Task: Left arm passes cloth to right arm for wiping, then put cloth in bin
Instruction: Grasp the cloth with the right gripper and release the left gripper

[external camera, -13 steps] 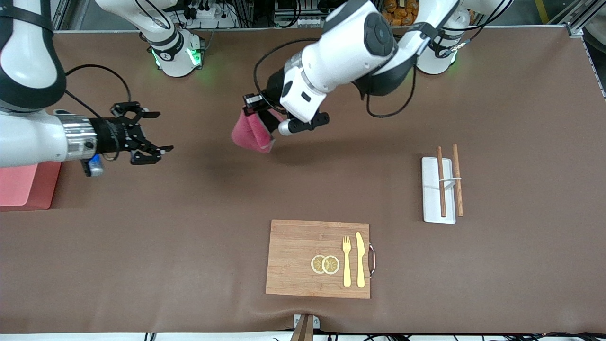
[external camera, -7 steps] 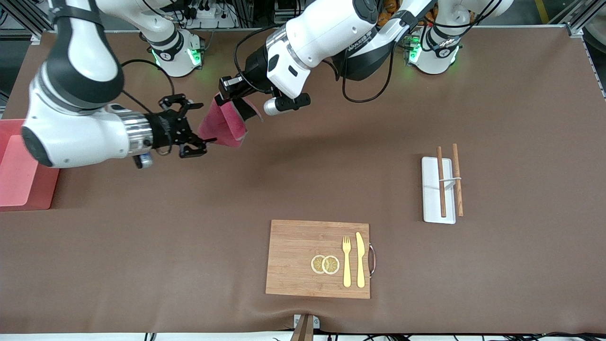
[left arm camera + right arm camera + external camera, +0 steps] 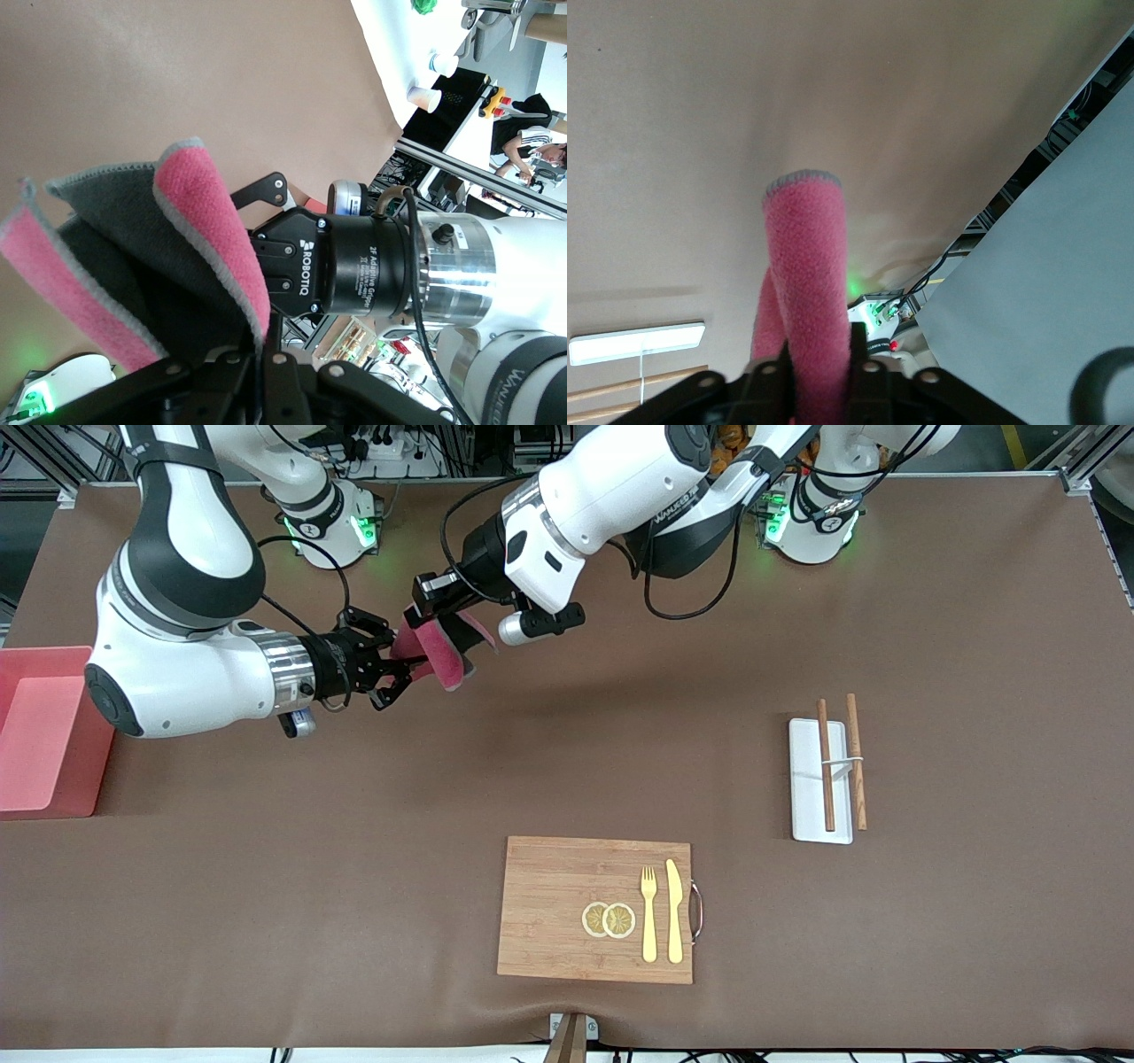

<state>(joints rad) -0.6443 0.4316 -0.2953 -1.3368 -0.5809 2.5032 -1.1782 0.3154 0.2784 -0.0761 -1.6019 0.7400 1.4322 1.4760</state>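
Meeting in mid-air over the surface [image 3: 567,762] — two claws on one cloth [image 3: 434,652].
The left claw [image 3: 423,613] clenches the folded cloth and the right claw [image 3: 396,670] is closing on it; the bin [image 3: 44,731] sits at the right arm's end.

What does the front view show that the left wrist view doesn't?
Front view only: the bin at the right arm's end of the table, the cutting board and the white tray.
Left wrist view only: a person beyond the table.
Both: the cloth in the air over the table, with the right tool at it.
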